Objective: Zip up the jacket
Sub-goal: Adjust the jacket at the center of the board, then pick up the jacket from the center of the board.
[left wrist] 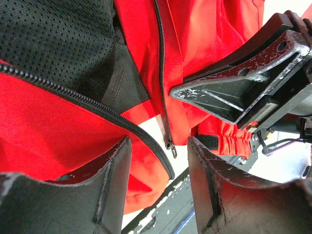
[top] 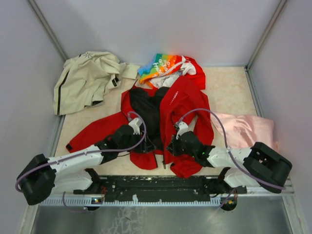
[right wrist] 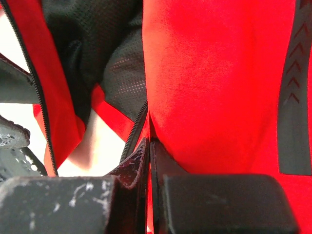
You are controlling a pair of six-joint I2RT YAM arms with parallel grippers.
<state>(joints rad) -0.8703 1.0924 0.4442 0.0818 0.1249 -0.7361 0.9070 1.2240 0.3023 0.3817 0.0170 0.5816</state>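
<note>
The red jacket (top: 183, 105) lies open on the table with its black mesh lining (top: 144, 107) showing. My left gripper (top: 146, 144) is open over the bottom of the jacket's left front panel. In the left wrist view the panel's lower corner (left wrist: 141, 180), edged with zipper teeth (left wrist: 73, 95), sits between the fingers (left wrist: 114, 185) without being pinched. The other panel's zipper slider (left wrist: 170, 145) hangs just beyond them. My right gripper (top: 171, 146) is shut on the red edge of the right front panel (right wrist: 204, 87), next to its zipper teeth (right wrist: 136, 127).
A beige jacket (top: 85, 80) lies at the back left and a rainbow-printed garment (top: 161, 66) at the jacket's collar. A pink cloth (top: 243, 129) lies on the right. The black rail (top: 161, 183) runs along the near edge, close under both grippers.
</note>
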